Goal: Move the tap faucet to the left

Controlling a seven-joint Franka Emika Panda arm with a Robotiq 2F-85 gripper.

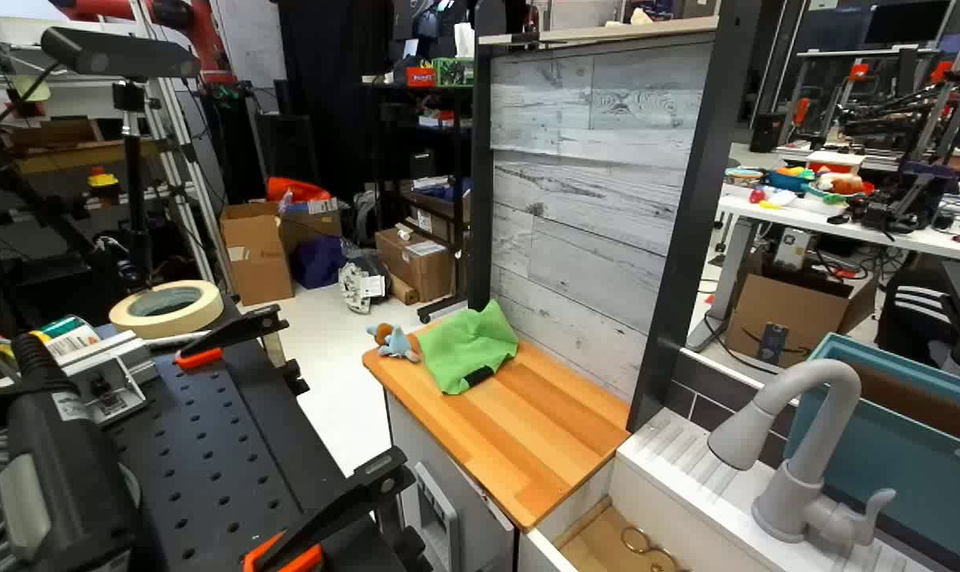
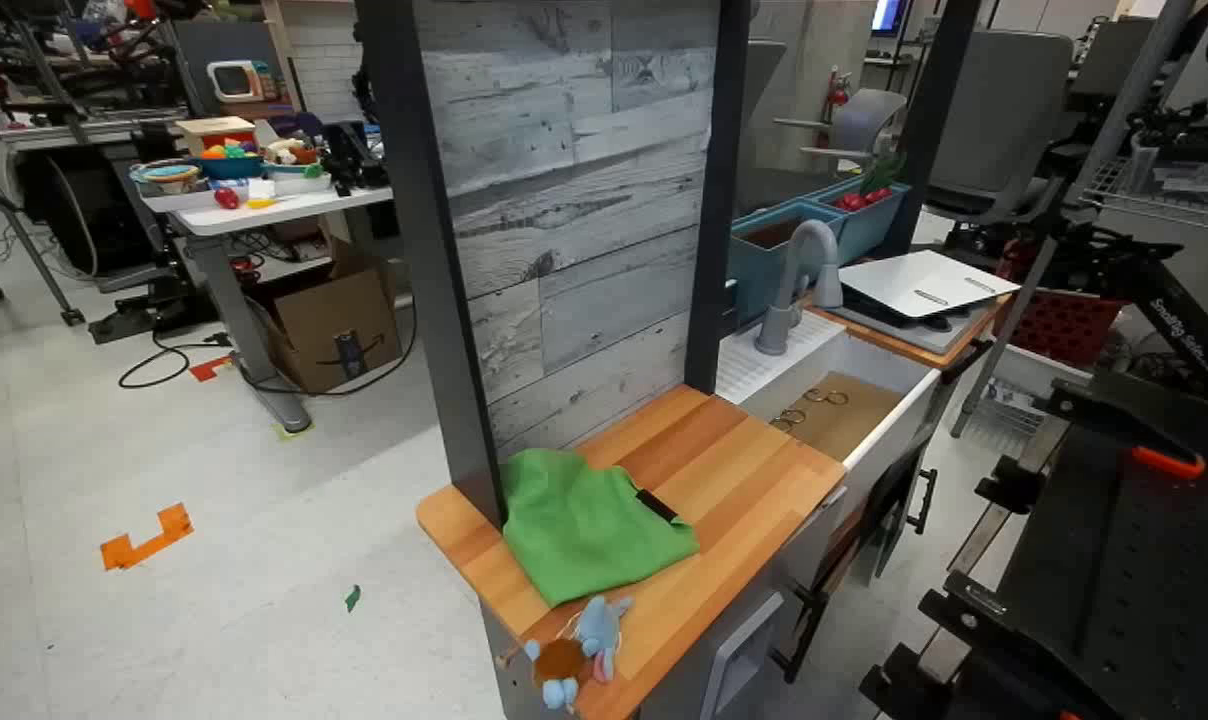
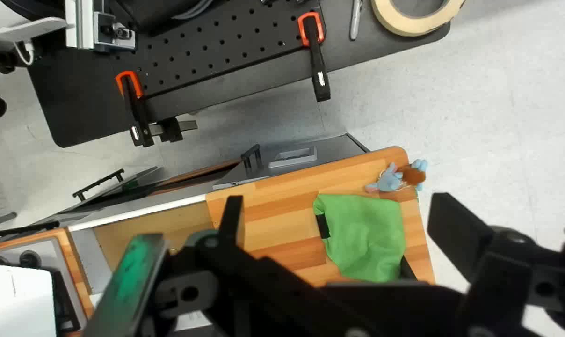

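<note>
Seen from the wrist, the pincer [image 3: 339, 219] hangs spread wide, holding nothing, with a green cloth [image 3: 366, 234] on the wooden bench [image 3: 278, 224] below. In both exterior views the grey tap faucet [image 1: 826, 429] stands on a white ledge [image 1: 675, 449] beside the sink [image 2: 894, 422], untouched. The reach seems not yet made; next, probably, bring the pincer to the spout [image 1: 741, 435] and swing it left.

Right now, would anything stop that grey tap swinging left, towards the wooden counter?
Perhaps the dark post at the back corner of the wooden counter nearest the grey tap; it might limit a wide swing. Nothing else visible stands between tap and counter.
</note>
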